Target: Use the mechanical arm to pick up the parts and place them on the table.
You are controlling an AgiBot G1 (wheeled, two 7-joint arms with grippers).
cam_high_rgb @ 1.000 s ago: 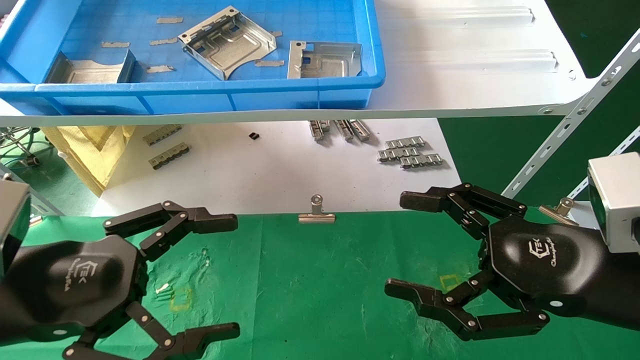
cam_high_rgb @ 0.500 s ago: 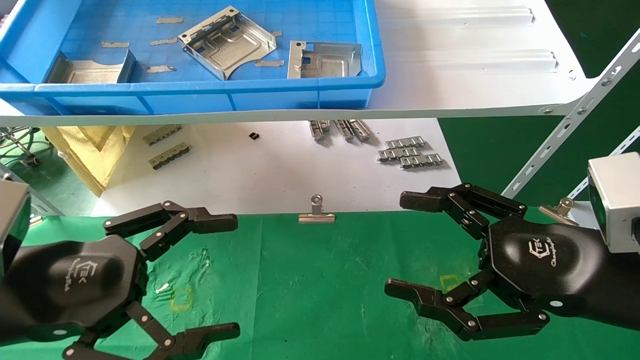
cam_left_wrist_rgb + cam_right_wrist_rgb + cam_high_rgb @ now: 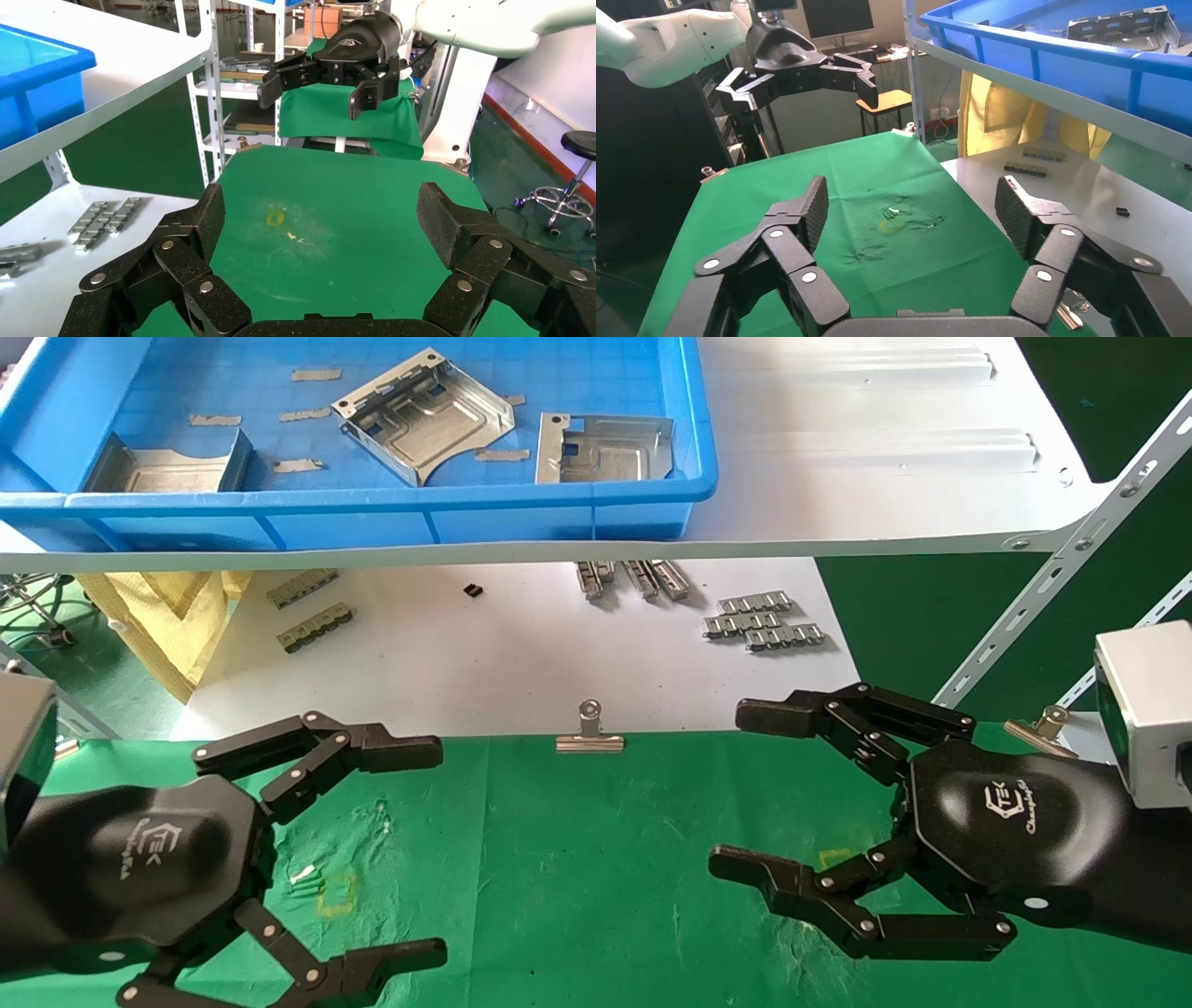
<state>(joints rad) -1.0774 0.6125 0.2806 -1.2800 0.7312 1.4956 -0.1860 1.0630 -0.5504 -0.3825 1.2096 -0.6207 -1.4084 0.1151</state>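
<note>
**Nothing picked yet: both hands wait over the green desk**

Still at the very start, by the look of it. The left end effector [image 3: 289, 854] hovers well above the near left part of the desk [image 3: 577, 859], fingers spread wide with nothing between them. The left wrist view confirms it: only green cloth and a small yellow square mark [image 3: 275, 219] show through the gap. The right end effector [image 3: 819, 822] hangs over the right side, equally open and empty, well apart from the left one.

All three sheet-metal parts lie in the blue bin [image 3: 391, 509] on the white shelf board [image 3: 885, 477], above and behind the desk: one part [image 3: 424, 412] in the middle, tilted on its bent edges, a second part [image 3: 601, 449] near the bin's right wall, a third part [image 3: 163, 467] at the near left, partly hidden by the rim. None rests on the cloth. Small ridged strips [image 3: 764, 621] sit on the white sheet [image 3: 512, 654] below the shelf, and a binder clip [image 3: 589, 733] pins the cloth's far edge.

I judge the raised, open pose to be a ready stance; reaching the bin calls for the left arm to rise over its wall.

Against the earlier frames, the left end effector has not moved. The right one's fingers have shifted slightly inward and closed a touch; the parts are unchanged.
</note>
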